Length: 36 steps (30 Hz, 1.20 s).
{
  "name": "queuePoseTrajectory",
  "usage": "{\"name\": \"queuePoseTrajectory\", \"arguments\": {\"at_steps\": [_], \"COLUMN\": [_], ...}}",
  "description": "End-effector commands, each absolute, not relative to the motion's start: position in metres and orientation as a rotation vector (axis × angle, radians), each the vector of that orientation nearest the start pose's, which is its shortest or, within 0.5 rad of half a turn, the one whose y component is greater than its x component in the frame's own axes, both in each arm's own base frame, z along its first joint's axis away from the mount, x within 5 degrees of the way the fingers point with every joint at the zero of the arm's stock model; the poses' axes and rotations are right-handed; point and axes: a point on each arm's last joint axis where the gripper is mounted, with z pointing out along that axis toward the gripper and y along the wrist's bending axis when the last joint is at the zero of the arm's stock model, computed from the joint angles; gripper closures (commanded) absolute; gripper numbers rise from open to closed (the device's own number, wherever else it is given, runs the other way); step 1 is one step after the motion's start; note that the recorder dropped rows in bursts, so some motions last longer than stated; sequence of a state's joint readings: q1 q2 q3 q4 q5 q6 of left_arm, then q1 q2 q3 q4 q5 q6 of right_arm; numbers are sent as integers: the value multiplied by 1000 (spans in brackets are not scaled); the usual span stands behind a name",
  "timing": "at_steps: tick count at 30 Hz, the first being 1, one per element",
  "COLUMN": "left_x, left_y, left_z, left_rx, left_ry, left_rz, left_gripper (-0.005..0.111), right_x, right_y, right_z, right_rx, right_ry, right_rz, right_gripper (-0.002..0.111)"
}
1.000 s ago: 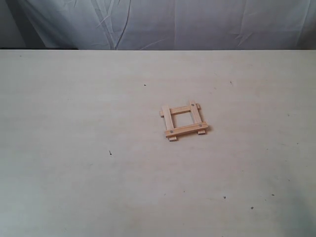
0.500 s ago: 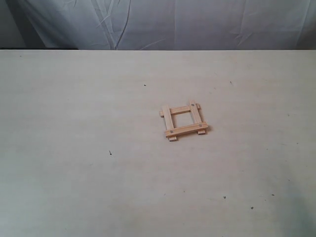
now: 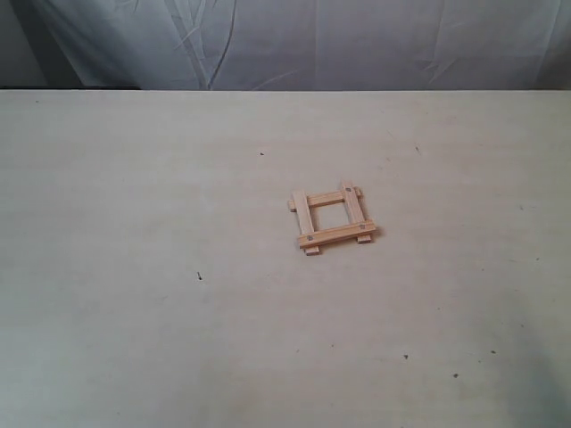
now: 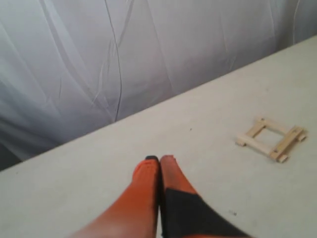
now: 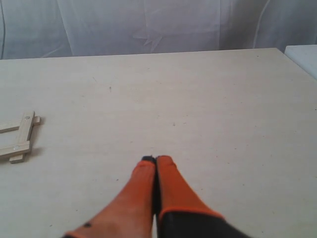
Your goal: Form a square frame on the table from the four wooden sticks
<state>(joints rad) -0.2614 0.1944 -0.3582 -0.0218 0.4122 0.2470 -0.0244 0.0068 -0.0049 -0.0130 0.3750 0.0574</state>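
Note:
The four wooden sticks lie crossed as a small square frame (image 3: 332,218) on the table (image 3: 134,223), a little right of its middle, ends sticking out at the corners. The same frame (image 4: 271,139) shows whole in the left wrist view and is partly cut off as the frame (image 5: 19,137) in the right wrist view. My left gripper (image 4: 159,159) is shut with nothing in it, well away from the frame. My right gripper (image 5: 156,159) is likewise shut and empty, off to the frame's side. Neither gripper appears in the exterior view.
A creased grey-white cloth (image 3: 294,40) hangs behind the table's far edge. Tiny dark specks (image 3: 199,275) dot the pale surface. A white object's corner (image 5: 303,55) sits beyond the table edge in the right wrist view.

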Motion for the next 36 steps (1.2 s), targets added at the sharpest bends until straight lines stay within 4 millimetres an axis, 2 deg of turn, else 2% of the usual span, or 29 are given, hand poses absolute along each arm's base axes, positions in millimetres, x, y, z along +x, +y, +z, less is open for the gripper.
{"name": "queuePoseTrajectory", "arguments": {"at_steps": [1, 7, 13, 16, 25, 31, 36], "left_x": [62, 68, 61, 55, 55, 55, 55], "left_y": [-13, -8, -4, -3, -3, -1, -1], "left_z": [249, 213, 189, 191, 191, 191, 191], "left_rx": [386, 280, 161, 145, 140, -19, -24], "left_ry": [1757, 1789, 1797, 1724, 1721, 1728, 1728], "left_rz": [25, 68, 63, 72, 67, -36, -40], "left_gripper": [107, 107, 107, 107, 107, 107, 107], "right_x": [53, 53, 53, 53, 53, 53, 53], "right_y": [-2, -2, -2, -2, -2, -1, -1], "right_z": [180, 180, 181, 181, 180, 180, 180], "right_rx": [70, 70, 69, 69, 69, 81, 81], "right_ry": [1846, 1846, 1844, 1844, 1846, 1845, 1845], "right_rz": [9, 9, 7, 7, 7, 26, 26], "right_gripper": [108, 108, 108, 108, 108, 108, 108]}}
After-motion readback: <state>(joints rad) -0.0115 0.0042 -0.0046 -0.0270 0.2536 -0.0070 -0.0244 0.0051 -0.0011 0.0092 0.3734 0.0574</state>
